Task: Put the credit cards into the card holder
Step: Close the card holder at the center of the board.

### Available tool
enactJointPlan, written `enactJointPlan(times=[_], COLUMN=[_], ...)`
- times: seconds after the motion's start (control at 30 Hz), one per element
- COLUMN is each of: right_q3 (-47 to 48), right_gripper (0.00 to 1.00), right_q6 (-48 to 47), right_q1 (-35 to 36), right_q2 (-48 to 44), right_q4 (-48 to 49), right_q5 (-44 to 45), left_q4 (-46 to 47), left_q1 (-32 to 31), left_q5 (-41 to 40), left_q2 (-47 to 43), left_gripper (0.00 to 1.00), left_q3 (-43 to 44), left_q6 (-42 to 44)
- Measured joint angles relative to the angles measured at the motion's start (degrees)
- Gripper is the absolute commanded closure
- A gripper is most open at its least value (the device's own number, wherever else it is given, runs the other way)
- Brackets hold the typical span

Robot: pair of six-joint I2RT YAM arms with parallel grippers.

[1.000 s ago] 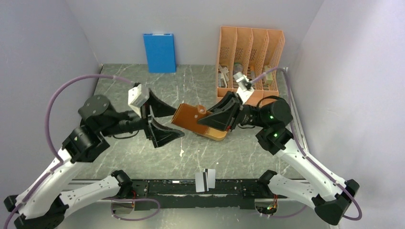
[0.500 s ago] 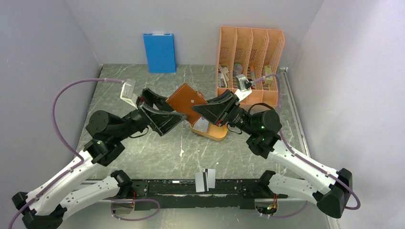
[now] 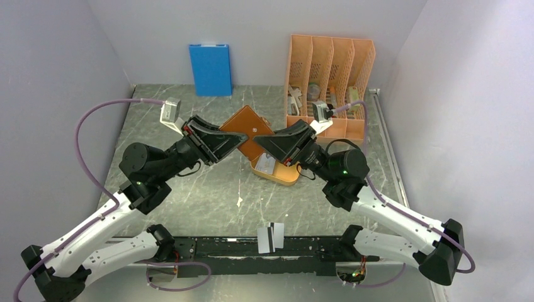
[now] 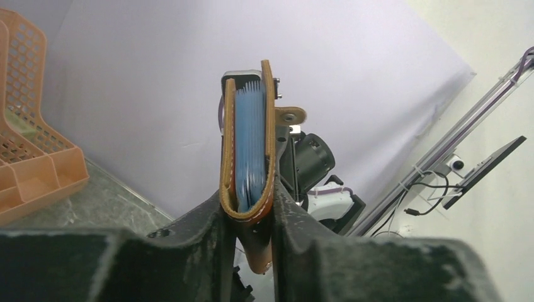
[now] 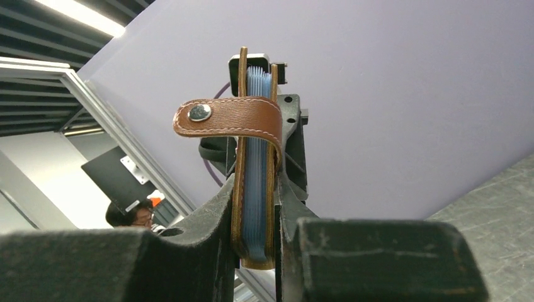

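The left arm has swung in from the left side of the table, and its fingers, spread wide a second ago, have come together on the card holder (image 3: 245, 126), which was already held high over the orange tray (image 3: 286, 180) and has been turned to stand tilted up in the air between the two arms. The left gripper (image 3: 234, 141) now pinches the holder's left edge and the right gripper (image 3: 264, 141) pinches its right edge, so both sets of fingers are closed on the leather and the holder hangs clear of the table, above the far end of the tray. The left wrist view shows it edge-on between the black fingers with a tight stack of clear bluish plastic sleeves packed between its two leather sides. The right wrist view shows the same stack and the strap (image 5: 230, 118) with its snap (image 5: 200, 112) curling loose, not fastened. Most of the job still looks to be done, since the holder shows only its plastic sleeves. What seems left is a pale card (image 3: 267, 167) lying in the tray under the holder and a white card with a black stripe (image 3: 271, 236) at the near edge of the table, between the arm bases. After those, the strap would need snapping shut.
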Motion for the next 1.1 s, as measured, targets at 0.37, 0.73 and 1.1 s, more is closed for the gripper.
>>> enactJointPlan(times=[0.37,0.73,1.1], right_q3=[0.2,18.6,25.2], right_gripper=[0.45,0.40,0.51], right_q6=[-1.2,-24.9,-31.3], right_q1=[0.1,0.5,0.5], right_q2=[-0.8,-9.2,-2.4], right_q4=[-3.1,-46.4,-57.0], right_q5=[1.0,4.8,5.0], left_q4=[-3.0,-39.3,-54.9], left_q1=[0.0,-0.1,-0.1], left_q5=[-1.4,-11.1,-11.6], left_q2=[0.3,-3.1,-2.9], left_gripper=[0.95,0.95,0.95], left_q3=[0.8,14.0,18.7], left_q6=[0.5,10.1,14.5])
